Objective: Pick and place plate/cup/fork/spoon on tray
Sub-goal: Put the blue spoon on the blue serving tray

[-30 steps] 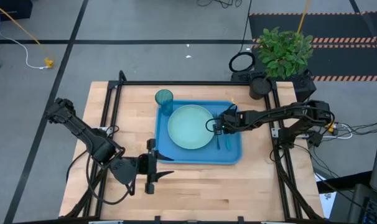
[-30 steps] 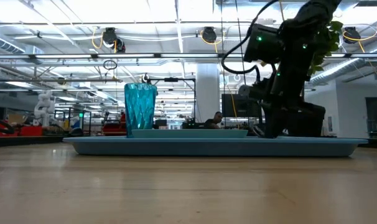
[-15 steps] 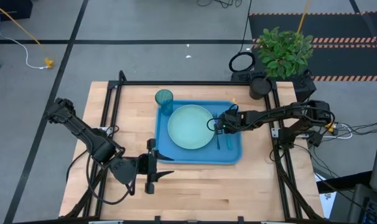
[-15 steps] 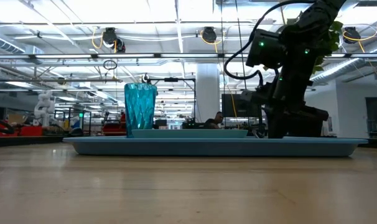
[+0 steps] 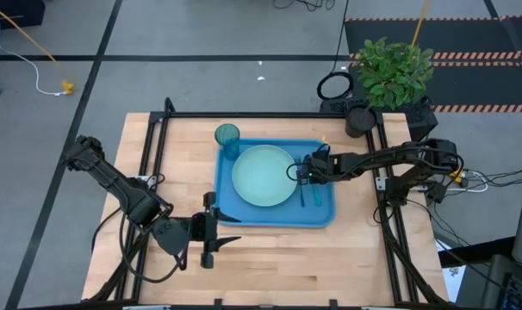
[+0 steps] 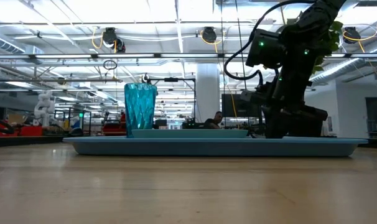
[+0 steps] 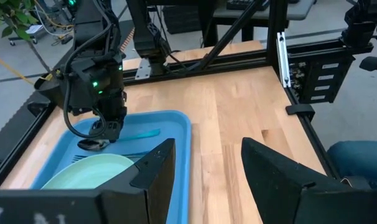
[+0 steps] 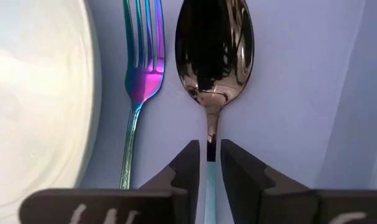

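**Right claw lets go of the spoon**

The right claw (image 8: 208, 163) sits low over the big bright blue tray (image 5: 317, 215). A moment ago it was squeezed tight; now its fingers have parted a little, with the thin handle of the shiny dark-bowled spoon (image 8: 213, 53) between them. The spoon lies flat on the tray beside the rainbow-tined fork (image 8: 142, 74), next to the round pale green plate (image 5: 263, 176). The see-through teal cup (image 5: 227, 136) stands at the tray's far corner. Everything looks placed. The left claw (image 5: 208, 231) waits half open over the wooden worktop (image 5: 270, 258).
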`<control>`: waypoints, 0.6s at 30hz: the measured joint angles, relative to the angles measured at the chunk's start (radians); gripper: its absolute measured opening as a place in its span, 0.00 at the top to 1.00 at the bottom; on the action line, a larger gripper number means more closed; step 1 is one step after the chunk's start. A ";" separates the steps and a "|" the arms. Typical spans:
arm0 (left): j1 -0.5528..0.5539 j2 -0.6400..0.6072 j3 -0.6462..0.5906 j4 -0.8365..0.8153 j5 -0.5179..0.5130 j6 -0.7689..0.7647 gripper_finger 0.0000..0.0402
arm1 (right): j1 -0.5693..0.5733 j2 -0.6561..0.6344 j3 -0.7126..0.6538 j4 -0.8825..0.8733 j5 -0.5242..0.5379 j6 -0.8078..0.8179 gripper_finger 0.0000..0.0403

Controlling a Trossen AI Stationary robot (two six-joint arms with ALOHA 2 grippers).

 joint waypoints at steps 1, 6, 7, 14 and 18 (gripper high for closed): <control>0.000 0.000 0.000 0.000 0.000 0.000 0.54 | 0.000 0.000 0.000 0.001 0.000 0.000 0.85; 0.000 0.000 0.000 0.000 0.000 0.000 0.54 | 0.007 -0.012 0.004 0.014 -0.009 -0.018 0.85; 0.000 0.000 0.000 0.000 0.000 0.000 0.54 | 0.013 -0.020 0.007 0.015 -0.018 -0.025 0.85; 0.000 0.000 0.000 0.000 0.000 -0.003 0.54 | 0.114 -0.095 0.008 0.010 -0.085 -0.098 0.85; 0.000 0.000 0.000 0.000 0.000 -0.010 0.54 | 0.199 -0.143 0.008 0.003 -0.111 -0.115 0.85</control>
